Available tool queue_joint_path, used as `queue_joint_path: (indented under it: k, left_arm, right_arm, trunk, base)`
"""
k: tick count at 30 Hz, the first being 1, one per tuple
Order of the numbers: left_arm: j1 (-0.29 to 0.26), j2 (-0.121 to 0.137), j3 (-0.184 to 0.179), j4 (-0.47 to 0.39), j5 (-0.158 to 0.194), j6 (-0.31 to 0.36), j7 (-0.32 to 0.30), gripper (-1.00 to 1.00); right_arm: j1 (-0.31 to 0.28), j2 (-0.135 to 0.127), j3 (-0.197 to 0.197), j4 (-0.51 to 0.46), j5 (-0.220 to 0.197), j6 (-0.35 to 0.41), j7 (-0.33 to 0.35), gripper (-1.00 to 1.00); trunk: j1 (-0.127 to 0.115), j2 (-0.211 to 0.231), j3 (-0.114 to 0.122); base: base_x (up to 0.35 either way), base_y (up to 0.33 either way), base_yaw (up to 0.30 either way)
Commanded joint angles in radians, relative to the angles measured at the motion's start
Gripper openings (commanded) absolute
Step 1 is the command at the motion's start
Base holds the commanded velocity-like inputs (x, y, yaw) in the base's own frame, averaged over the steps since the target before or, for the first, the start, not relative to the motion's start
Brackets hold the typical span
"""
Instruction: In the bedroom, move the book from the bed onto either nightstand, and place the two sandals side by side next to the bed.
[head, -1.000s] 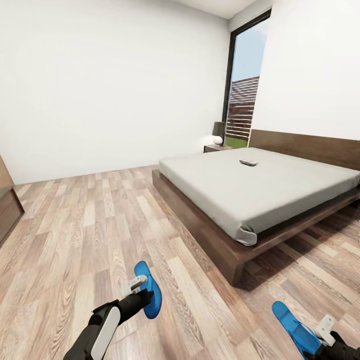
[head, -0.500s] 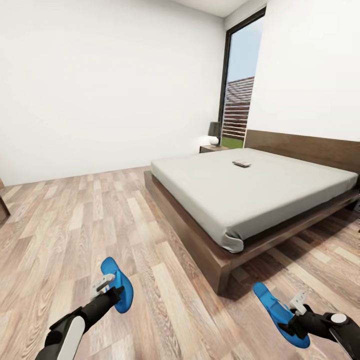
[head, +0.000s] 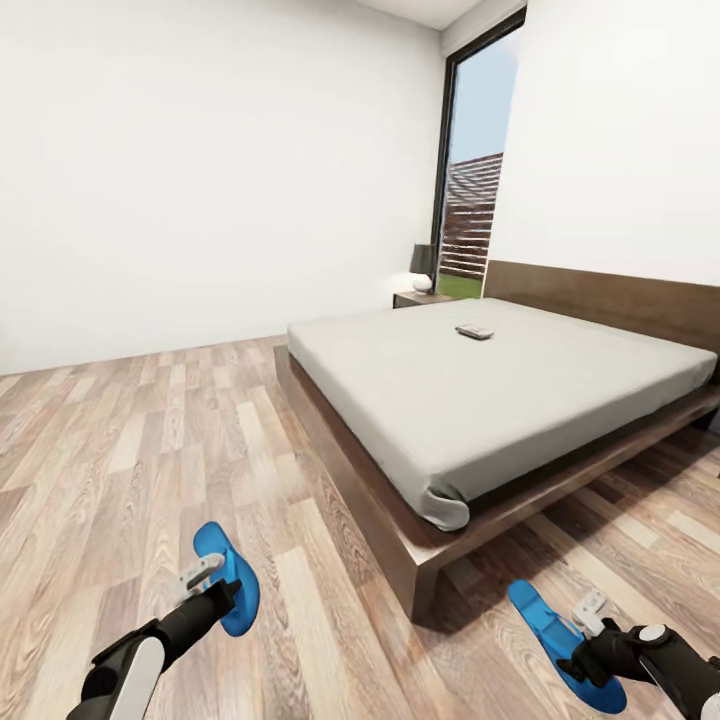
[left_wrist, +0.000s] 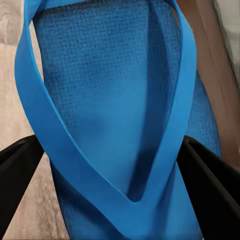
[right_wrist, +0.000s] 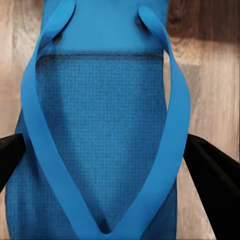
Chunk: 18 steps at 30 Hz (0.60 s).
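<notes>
now both grippers stay clamped on sandals (head: 228, 576); view has swung toward the bed (head: 480, 390).

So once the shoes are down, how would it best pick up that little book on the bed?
The book lies flat in the middle of the mattress of the bed, so probably from above, pinching across its short edges. An end effector would likely need to lean in from the bed's near side; details are too small to see.
</notes>
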Motion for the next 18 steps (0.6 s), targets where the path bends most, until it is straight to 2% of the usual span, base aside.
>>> queue_joint_path:
  k: [1, 6, 12, 15, 16, 18]
  left_arm:
    - [-0.001, -0.001, 0.004, -0.001, 0.005, 0.02, -0.001, -1.0]
    - [-0.001, -0.001, 0.005, -0.001, 0.004, 0.039, 0.002, -1.0]
    - [-0.001, -0.002, 0.005, -0.001, 0.005, 0.054, 0.004, -1.0]
    - [-0.002, -0.001, 0.047, -0.009, 0.016, 0.087, 0.015, -1.0]
    - [-0.002, -0.002, 0.094, -0.012, 0.031, 0.109, 0.016, -1.0]
    - [-0.002, -0.003, 0.155, -0.014, 0.062, 0.134, 0.015, -1.0]
  right_arm:
    - [0.0, 0.002, -0.007, -0.002, 0.006, 0.007, 0.005, -1.0]
    - [-0.001, 0.022, -0.005, -0.002, 0.01, 0.006, 0.004, -1.0]
    - [-0.002, 0.029, -0.003, -0.002, 0.012, 0.006, 0.005, -1.0]
    - [-0.002, 0.029, -0.004, -0.003, 0.012, 0.01, 0.007, -1.0]
    - [-0.003, 0.03, -0.004, -0.004, 0.012, 0.012, 0.008, -1.0]
    - [-0.004, 0.031, -0.005, -0.003, 0.012, 0.015, 0.009, -1.0]
  trunk:
    - [0.0, 0.0, -0.001]
    - [0.0, 0.0, -0.001]
    - [0.0, 0.0, -0.001]
    - [0.0, 0.0, -0.001]
    - [0.004, -0.007, -0.004]
    - [0.012, -0.021, -0.01]
  base:
    - [0.31, -0.133, 0.0]
    - [0.321, -0.06, 0.0]
    - [0.24, -0.01, 0.0]
    - [0.056, -0.002, 0.0]
    - [0.028, -0.001, 0.0]
    - [0.018, -0.001, 0.0]
